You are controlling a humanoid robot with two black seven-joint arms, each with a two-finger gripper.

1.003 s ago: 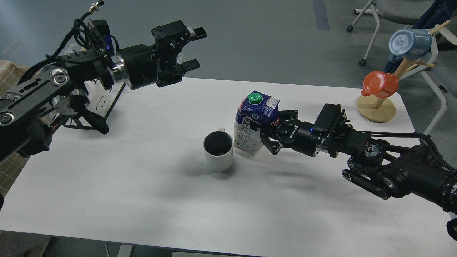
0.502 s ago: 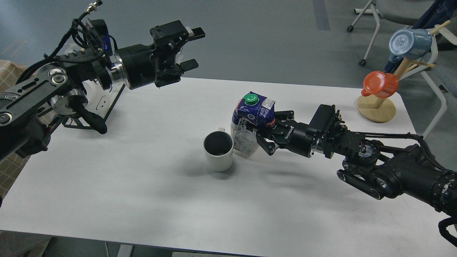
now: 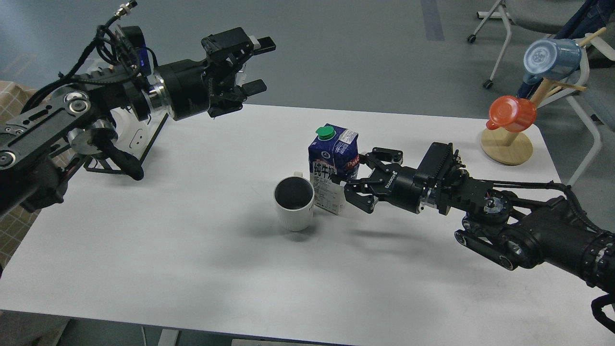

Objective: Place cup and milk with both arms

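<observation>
On the white bench (image 3: 202, 250) a dark blue and white gable-top milk carton with a green screw cap (image 3: 330, 168) stands upright, just beside an off-white mug with a dark grey inside (image 3: 294, 203). The right hand (image 3: 367, 180) sits just right of the carton, its fingers spread apart on either side of the carton's right edge. The left hand (image 3: 254, 65) hangs above the bench's far left edge, fingers apart and holding nothing. At the far right corner, an orange cup (image 3: 512, 113) and a blue cup (image 3: 551, 58) hang on a wooden stand (image 3: 507, 146).
</observation>
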